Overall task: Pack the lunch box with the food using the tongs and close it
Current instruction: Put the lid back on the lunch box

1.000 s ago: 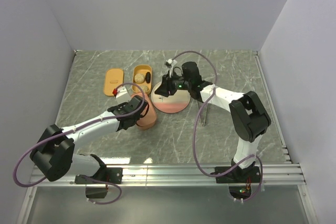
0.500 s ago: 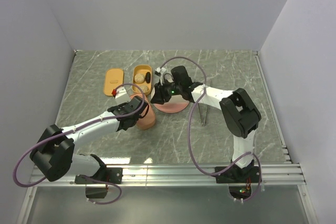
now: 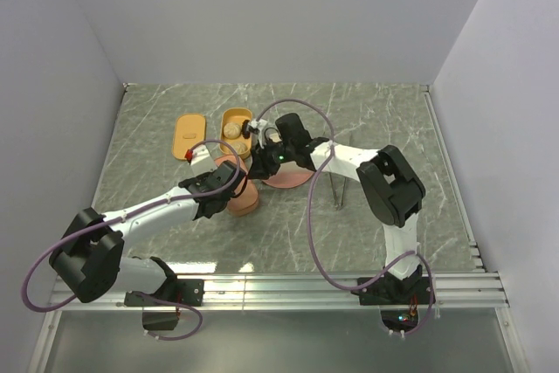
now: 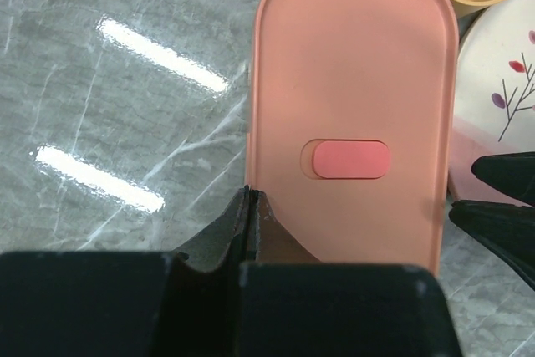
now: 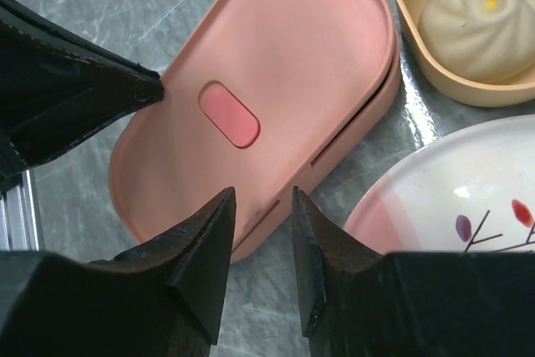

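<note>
The pink lunch box [image 5: 276,98] lies flat on the grey marbled bench [image 4: 109,123] with its lid on and its red oval catch [image 5: 230,113] facing up. Along the long side nearest the plate [image 5: 451,198] a dark seam shows between lid and base, so I judge the lid is not fully seated there.

It looks like hard, smooth plastic: light, stiff, and likely to skate on this glossy bench if pushed from one side only. I would take it across its narrow width at the rim, or pin one end while pressing the lid down.

My left jaws [image 4: 251,198] are pressed together with nothing between them, tips at the box's left long side. My right jaws [image 5: 261,206] stand narrowly apart and empty, over the box's plate-side edge.

Just beside the box's far end sits the open yellow tray [image 5: 404,31] with a beige bun [image 5: 485,10] inside. The tongs [image 3: 336,191] seem to lie beyond the plate, well apart from both jaws.
</note>
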`<state>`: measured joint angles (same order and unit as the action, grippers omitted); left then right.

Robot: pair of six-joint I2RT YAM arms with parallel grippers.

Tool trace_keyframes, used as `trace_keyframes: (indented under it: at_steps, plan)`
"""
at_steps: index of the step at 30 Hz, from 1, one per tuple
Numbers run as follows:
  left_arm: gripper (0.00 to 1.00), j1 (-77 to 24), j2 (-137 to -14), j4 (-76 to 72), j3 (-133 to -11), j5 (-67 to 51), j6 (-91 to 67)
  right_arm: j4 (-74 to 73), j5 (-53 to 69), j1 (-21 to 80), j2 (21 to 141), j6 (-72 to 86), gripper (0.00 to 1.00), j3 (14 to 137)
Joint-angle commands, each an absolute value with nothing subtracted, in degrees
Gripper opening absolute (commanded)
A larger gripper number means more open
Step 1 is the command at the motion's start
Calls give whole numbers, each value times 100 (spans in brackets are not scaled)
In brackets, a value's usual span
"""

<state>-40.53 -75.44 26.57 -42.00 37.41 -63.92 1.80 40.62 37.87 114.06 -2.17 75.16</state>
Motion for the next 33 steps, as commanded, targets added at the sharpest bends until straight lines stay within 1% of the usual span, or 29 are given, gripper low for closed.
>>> trace_keyframes:
  at_steps: [1, 14, 20, 24, 27, 31, 33]
  plan:
    - [0, -4087, -7488, 2426, -4122, 3789, -6390, 106, 4149, 3850, 11452, -378, 41, 7813]
    - [0, -4087, -7313, 2233, -4008, 3542, -6319, 44, 4122, 3929, 11522, -413, 41, 7892]
    - [0, -4139, -7163, 2303, -3990, 3603, -6319, 44, 4122, 3946, 11522, -404, 41, 7910]
    - [6, -4192, -7084, 2320, -3999, 3674, -6310, 44, 4113, 3946, 11514, -404, 41, 7901]
    - [14, -4245, -7084, 2338, -4025, 3727, -6310, 44, 4113, 3955, 11522, -413, 41, 7901]
    - [19, -4272, -7145, 2478, -4096, 3814, -6363, 35, 4122, 3955, 11514, -422, 41, 7910]
    - [19, -4289, -7172, 2531, -4113, 3850, -6381, 44, 4122, 3955, 11522, -422, 41, 7910]
